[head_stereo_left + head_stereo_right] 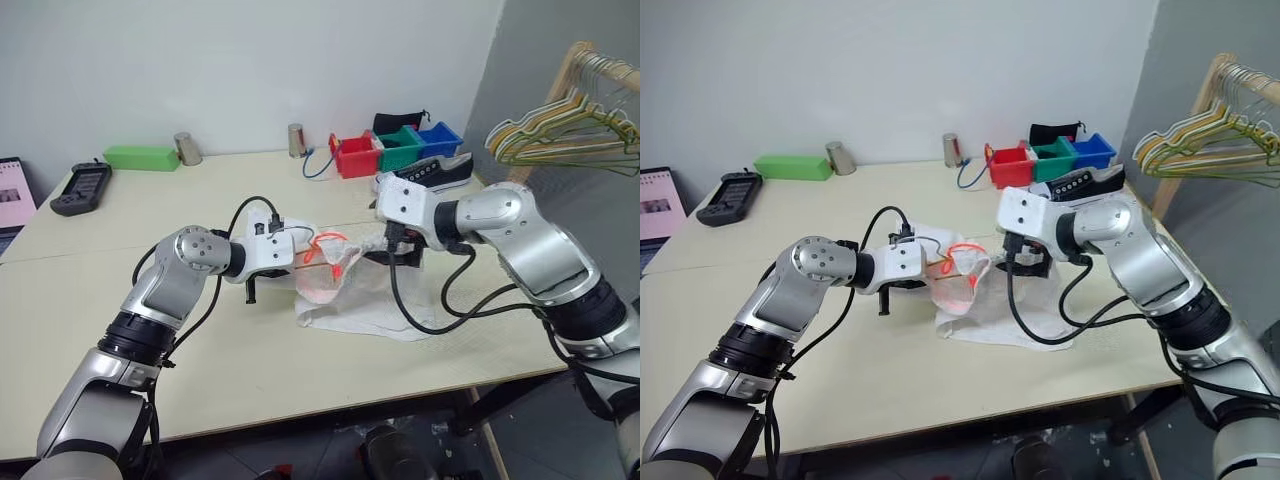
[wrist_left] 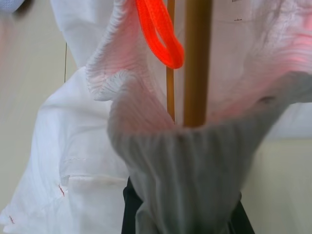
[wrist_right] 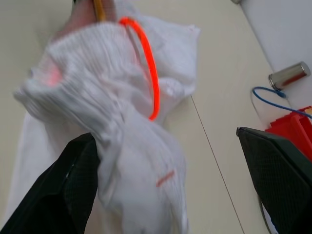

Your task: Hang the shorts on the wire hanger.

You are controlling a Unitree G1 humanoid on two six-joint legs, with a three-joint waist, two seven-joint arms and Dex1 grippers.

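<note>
Nearest the head camera, the robot's left gripper is clenched on the ribbed waistband of the large, loose white cloth shorts, holding that edge lifted above the pale beige table while the rest of the garment lies crumpled on the tabletop. Its wrist camera shows the gathered elastic band bunched between the black fingers, with a thin yellowish-gold wire hanger standing against the fabric just behind the band and a bright orange cord loop hanging beside the wire. On the right side of the shorts, the right gripper has its jaws released and spread wide; in its wrist view one black finger touches the white cloth and the other stands well apart from the shorts, nothing grasped between them. Beyond the shorts, near the wall, a row of red, green and blue plastic bins sits with a black-and-white sneaker just in front of them, a coiled blue cable and two small metal cups beside them, and a flat green box and a dark handheld device further to the robot's left. To the right of the shorts, off the table, a bunch of pale yellow-green hangers hangs on a wooden rack.
</note>
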